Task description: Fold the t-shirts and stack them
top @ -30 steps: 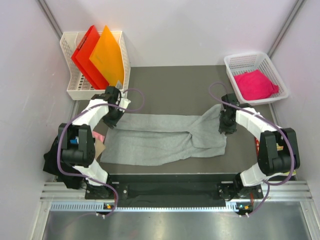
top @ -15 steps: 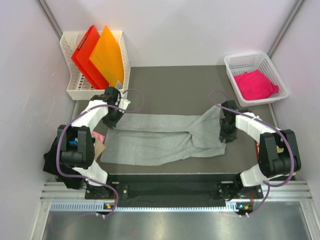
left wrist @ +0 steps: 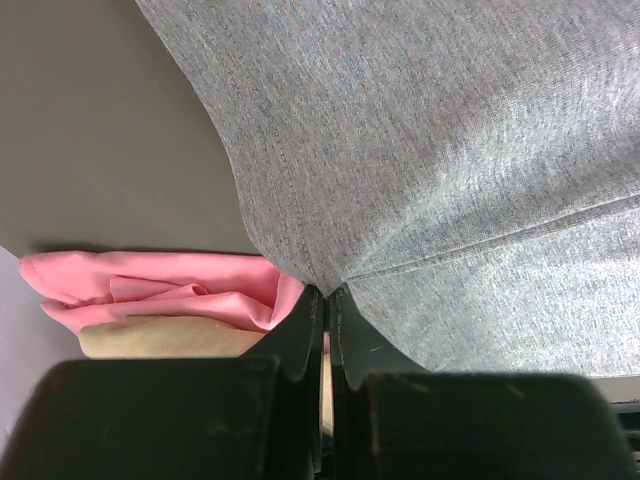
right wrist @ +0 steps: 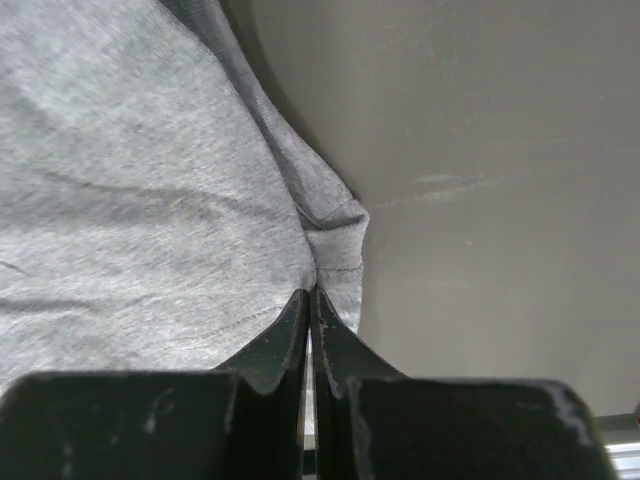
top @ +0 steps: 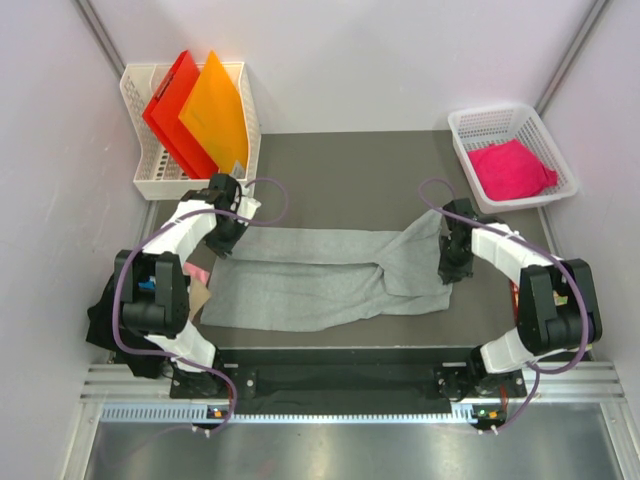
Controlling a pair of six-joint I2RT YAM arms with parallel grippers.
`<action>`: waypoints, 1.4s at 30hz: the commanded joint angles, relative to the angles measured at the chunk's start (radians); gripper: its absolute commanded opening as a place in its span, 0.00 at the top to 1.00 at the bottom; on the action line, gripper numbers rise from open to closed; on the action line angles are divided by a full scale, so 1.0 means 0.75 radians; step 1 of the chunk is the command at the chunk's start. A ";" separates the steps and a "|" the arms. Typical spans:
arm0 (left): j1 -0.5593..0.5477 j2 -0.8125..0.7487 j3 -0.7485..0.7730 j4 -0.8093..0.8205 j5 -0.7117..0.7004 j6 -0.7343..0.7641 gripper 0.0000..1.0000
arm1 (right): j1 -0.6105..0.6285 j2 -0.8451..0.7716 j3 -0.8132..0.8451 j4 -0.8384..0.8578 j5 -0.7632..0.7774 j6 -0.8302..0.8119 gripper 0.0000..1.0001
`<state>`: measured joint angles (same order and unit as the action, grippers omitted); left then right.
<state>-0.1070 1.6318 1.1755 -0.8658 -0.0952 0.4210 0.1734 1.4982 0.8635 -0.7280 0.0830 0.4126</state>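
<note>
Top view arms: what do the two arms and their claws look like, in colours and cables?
The left arm and right arm match: white curved shells between bulky black joint housings, each with a purple cable looping alongside. The left claw and right claw have matte black, tapered fingers, lightly scuffed.

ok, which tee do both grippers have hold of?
The light grey tee spread across the mat; the left gripper and right gripper are each shut on its edge. The bright pink tee sits bunched in the white basket, untouched.
</note>
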 commanded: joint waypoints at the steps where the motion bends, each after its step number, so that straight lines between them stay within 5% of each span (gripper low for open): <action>1: 0.008 -0.024 0.022 0.005 -0.016 0.005 1.00 | 0.000 -0.071 0.135 -0.037 -0.021 0.020 1.00; 9: 0.008 0.003 0.134 -0.022 -0.031 0.030 1.00 | 0.002 -0.118 0.464 -0.136 -0.031 0.035 1.00; 25: 0.008 0.042 1.089 -0.290 -0.163 0.007 1.00 | 0.006 -0.351 1.184 -0.148 -0.104 0.020 1.00; 33: 0.008 -0.412 0.873 -0.169 -0.125 0.107 1.00 | 0.006 -0.731 1.388 -0.291 -0.117 0.027 1.00; 42: 0.006 -0.858 0.933 -0.416 -0.127 0.040 1.00 | 0.006 -0.942 1.750 -0.604 -0.190 0.049 1.00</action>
<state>-0.1062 1.0954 1.8099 -1.0996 -0.1806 0.4805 0.1745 0.8230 2.0975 -1.0241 -0.0280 0.4400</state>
